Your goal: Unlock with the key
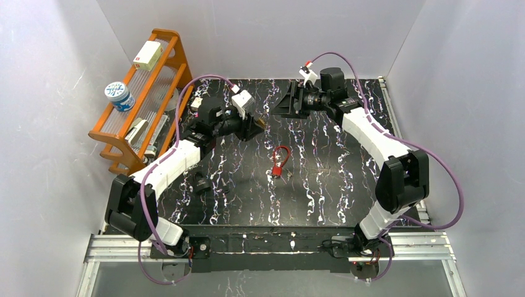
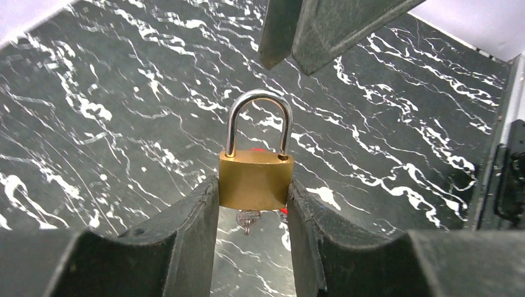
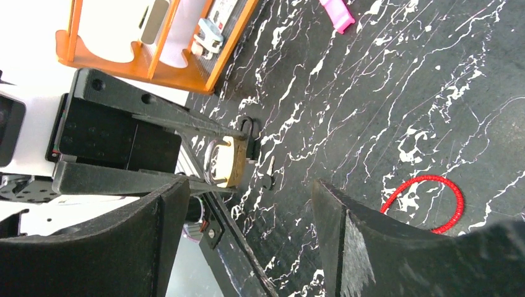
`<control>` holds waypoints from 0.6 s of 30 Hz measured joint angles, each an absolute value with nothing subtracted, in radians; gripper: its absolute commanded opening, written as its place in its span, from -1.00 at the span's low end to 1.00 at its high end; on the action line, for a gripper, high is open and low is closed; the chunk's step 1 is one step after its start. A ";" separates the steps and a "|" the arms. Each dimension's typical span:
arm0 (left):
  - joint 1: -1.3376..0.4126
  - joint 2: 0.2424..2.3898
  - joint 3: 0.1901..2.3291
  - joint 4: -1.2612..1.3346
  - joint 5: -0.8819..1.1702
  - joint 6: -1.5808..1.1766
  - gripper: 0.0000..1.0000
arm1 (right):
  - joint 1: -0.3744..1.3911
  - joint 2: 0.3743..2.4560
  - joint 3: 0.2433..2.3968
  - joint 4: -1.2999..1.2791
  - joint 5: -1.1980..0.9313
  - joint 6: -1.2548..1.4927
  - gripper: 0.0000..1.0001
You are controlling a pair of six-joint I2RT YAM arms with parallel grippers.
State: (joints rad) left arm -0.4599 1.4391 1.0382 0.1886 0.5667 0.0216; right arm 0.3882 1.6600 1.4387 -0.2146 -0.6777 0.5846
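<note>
My left gripper (image 1: 259, 124) is shut on a brass padlock (image 2: 254, 179) and holds it above the table, with its steel shackle (image 2: 259, 117) closed. The padlock also shows in the right wrist view (image 3: 230, 162). A red cord loop (image 1: 280, 158) with a small silver key lies on the table in front of the grippers. In the left wrist view the key's head (image 2: 247, 219) shows just below the padlock's body; I cannot tell whether it touches it. My right gripper (image 1: 277, 105) is open and empty, facing the padlock from the right, a short way off. The red loop (image 3: 433, 204) lies beside it.
An orange rack (image 1: 145, 99) holding a white box and a blue-capped jar stands at the back left. Small black pieces (image 1: 207, 184) lie on the marbled black mat (image 1: 328, 185) near the left arm. A pink item (image 3: 337, 13) lies near the rack.
</note>
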 measured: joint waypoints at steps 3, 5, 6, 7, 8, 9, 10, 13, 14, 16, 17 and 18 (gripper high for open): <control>-0.459 1.442 1.038 0.215 0.580 0.085 -0.98 | 0.394 1.663 1.443 -0.215 -0.696 0.575 0.57; -0.459 1.446 1.038 0.220 0.585 0.130 -0.98 | 0.400 1.667 1.446 -0.215 -0.703 0.572 0.55; -0.459 1.448 1.038 0.217 0.586 0.147 -0.98 | 0.404 1.670 1.448 -0.215 -0.707 0.572 0.53; -0.459 1.449 1.038 0.211 0.587 0.167 -0.98 | 0.409 1.673 1.450 -0.215 -0.709 0.572 0.50; -0.459 1.449 1.038 0.205 0.588 0.184 -0.98 | 0.413 1.676 1.451 -0.214 -0.710 0.572 0.46; -0.459 1.450 1.038 0.201 0.590 0.198 -0.99 | 0.420 1.679 1.451 -0.215 -0.709 0.571 0.42; -0.459 1.451 1.038 0.200 0.592 0.208 -0.99 | 0.428 1.683 1.451 -0.215 -0.709 0.570 0.37; -0.459 1.451 1.038 0.197 0.606 0.228 -0.99 | 0.456 1.693 1.450 -0.215 -0.705 0.560 0.00; -0.459 1.451 1.038 0.197 0.614 0.231 -0.99 | 0.463 1.695 1.450 -0.215 -0.702 0.553 -0.20; -0.459 1.451 1.037 0.189 0.633 0.235 -1.00 | 0.476 1.701 1.450 -0.212 -0.696 0.538 -0.58; -0.459 1.451 1.037 0.175 0.644 0.236 -1.00 | 0.479 1.703 1.450 -0.210 -0.692 0.527 -0.70; -0.459 1.451 1.043 0.147 0.664 0.238 -1.00 | 0.480 1.707 1.450 -0.210 -0.689 0.519 -0.77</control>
State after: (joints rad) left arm -0.4591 1.4513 1.0431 0.1471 0.6640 0.2382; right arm 0.4801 1.7073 1.4502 -0.2100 -0.6888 0.5194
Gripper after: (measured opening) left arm 0.376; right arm 0.258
